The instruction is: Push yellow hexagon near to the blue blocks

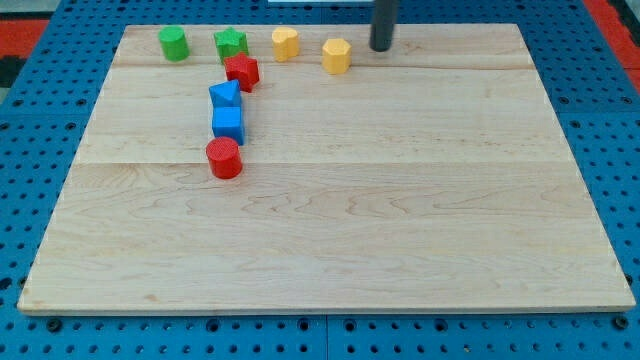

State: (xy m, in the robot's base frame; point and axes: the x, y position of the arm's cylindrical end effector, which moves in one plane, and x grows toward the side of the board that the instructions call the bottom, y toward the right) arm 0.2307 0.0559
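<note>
The yellow hexagon sits near the view's top, right of centre-left. My tip stands just to its right and slightly above, a small gap apart. The two blue blocks lie lower left: a blue triangle-like block and a blue cube just below it, touching or nearly so. A yellow heart-shaped block sits left of the hexagon.
A red star-like block sits above the blue blocks, a red cylinder below them. A green cylinder and a green star stand along the top edge of the wooden board.
</note>
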